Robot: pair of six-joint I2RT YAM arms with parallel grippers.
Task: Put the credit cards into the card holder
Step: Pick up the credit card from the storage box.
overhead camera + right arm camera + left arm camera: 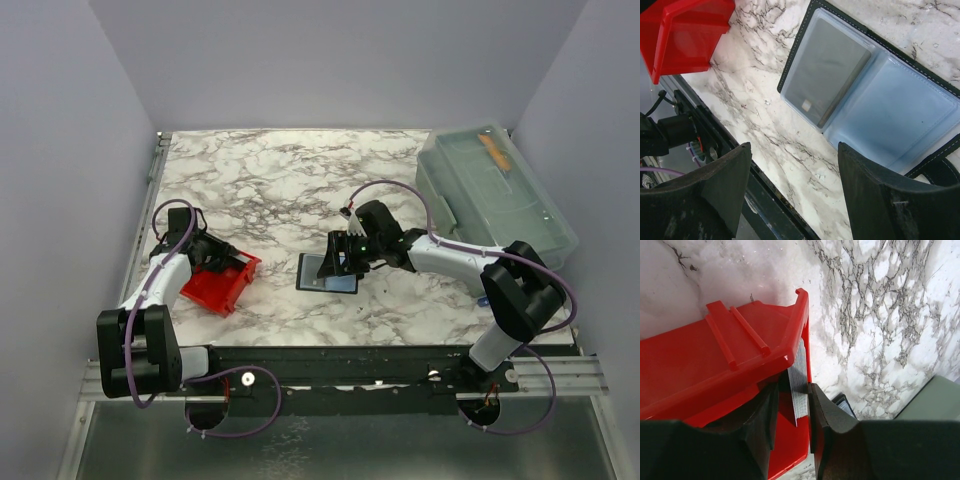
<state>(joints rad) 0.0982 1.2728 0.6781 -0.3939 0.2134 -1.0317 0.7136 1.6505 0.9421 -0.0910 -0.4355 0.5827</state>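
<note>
The left gripper [790,412] is closing around the stack of cards in the small red plastic tray [700,365]; tilting could dump anything inside. Mid-table, the black folding card holder [900,115] lies open, a dark card [825,70] sleeved, under the released right gripper [795,155]; unpinned, it may slide.

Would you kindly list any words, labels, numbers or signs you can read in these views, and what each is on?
None can be read.
The card in the card holder shows only a small pale square, no legible print.
The red tray and grey box show no lettering.
</note>
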